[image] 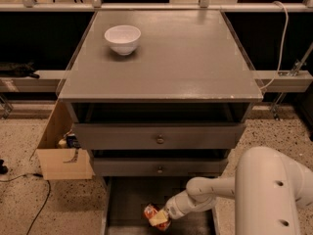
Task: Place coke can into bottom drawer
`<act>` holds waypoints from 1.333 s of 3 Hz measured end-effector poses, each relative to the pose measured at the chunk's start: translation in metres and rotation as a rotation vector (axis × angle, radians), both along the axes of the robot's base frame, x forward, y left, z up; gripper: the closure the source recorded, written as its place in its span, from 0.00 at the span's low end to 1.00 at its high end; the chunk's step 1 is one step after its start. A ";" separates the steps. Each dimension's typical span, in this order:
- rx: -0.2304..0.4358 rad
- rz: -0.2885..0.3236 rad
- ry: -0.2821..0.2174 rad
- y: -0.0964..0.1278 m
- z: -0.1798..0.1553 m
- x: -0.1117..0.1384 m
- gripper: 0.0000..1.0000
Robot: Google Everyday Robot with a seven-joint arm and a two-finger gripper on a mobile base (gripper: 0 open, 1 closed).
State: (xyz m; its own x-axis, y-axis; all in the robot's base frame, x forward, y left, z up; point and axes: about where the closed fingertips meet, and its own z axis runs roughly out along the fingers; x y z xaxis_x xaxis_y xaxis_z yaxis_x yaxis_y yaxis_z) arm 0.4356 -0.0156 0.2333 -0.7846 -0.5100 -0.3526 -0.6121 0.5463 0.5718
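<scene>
The white robot arm (230, 190) reached in from the lower right. Its gripper (161, 217) sat low over the pulled-out bottom drawer (128, 202), the lowest wide, shallow grey tray of the grey cabinet (234, 111). The pale yellowish fingers (157, 220) were closed around the small red-orange coke can with white markings (150, 212), which lay tilted at the gripper's tip. The can was over the drawer's flat floor, about midway between its left and right sides and near the bottom edge of the view. Whether the can touched the floor could not be told.

Bare grey floor stretched from the can to the drawer's thin left wall (104, 212). On the right the arm itself filled the space toward the other wall. Directly above, the two upper grey drawers (122, 137) with round metal knobs (160, 140) stood closed, and the lower one's front overhung the back of the open tray.

A white ceramic bowl (122, 38) rested on the cabinet's flat grey surface (186, 62), near its far left corner and well apart from the edges. An open cardboard box (58, 160) stood on the speckled floor (24, 204), against the cabinet's left side.
</scene>
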 end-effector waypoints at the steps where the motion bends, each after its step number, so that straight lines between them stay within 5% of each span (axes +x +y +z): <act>1: 0.024 -0.050 0.032 0.023 -0.082 0.007 1.00; 2: 0.024 -0.050 0.032 0.023 -0.082 0.007 1.00; 4: 0.024 -0.050 0.033 0.023 -0.082 0.007 0.61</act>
State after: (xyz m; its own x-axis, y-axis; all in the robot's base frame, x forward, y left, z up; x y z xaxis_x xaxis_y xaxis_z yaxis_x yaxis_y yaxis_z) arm 0.4423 0.0072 0.1514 -0.8200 -0.4617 -0.3383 -0.5654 0.5614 0.6044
